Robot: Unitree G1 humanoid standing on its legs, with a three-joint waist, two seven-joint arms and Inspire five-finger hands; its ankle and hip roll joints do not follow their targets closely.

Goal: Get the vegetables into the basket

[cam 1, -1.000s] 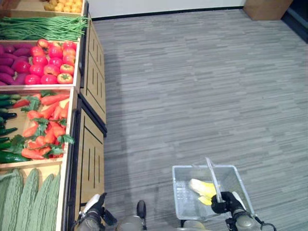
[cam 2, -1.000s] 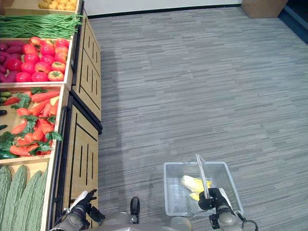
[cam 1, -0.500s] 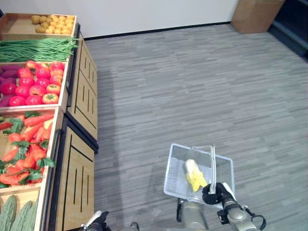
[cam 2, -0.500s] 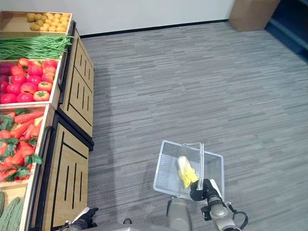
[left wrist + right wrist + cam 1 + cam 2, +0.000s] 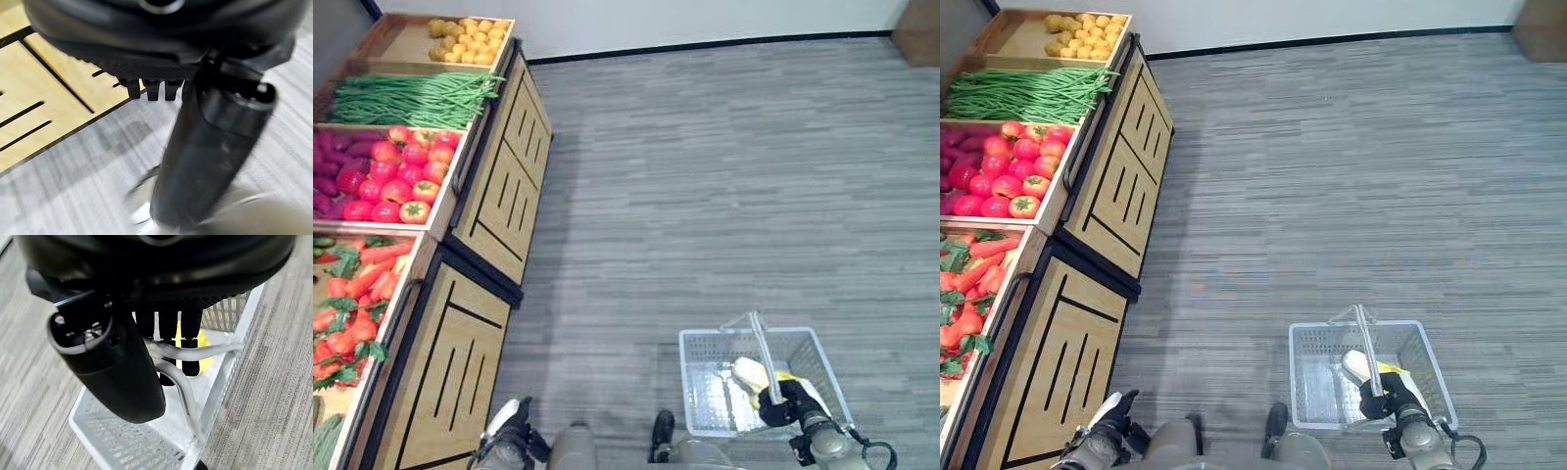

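A clear mesh basket (image 5: pixel 703 354) hangs just above the grey floor at the lower right. My right hand (image 5: pixel 782 404) is shut on its handle (image 5: pixel 182 355), with the fingers (image 5: pixel 191 345) curled over the bar. A white and yellow cabbage lies inside, and its yellow (image 5: pixel 201 340) shows past the fingers in the right wrist view. My left hand (image 5: pixel 513 433) hangs low beside the wooden stand, relaxed and holding nothing. The stand's crates hold carrots (image 5: pixel 360 289), tomatoes (image 5: pixel 403 179), green beans (image 5: pixel 411 98) and round yellow produce (image 5: pixel 470 24).
The wooden produce stand (image 5: pixel 489 245) runs along the left, its slotted panels facing the floor. Purple vegetables (image 5: pixel 327 186) lie beside the tomatoes. Grey plank flooring (image 5: pixel 724 176) stretches ahead and to the right up to a white wall.
The whole view has shifted as the camera moved, so the stand sits differently in frame. The basket stays on my right hand and has swung from tilted to level.
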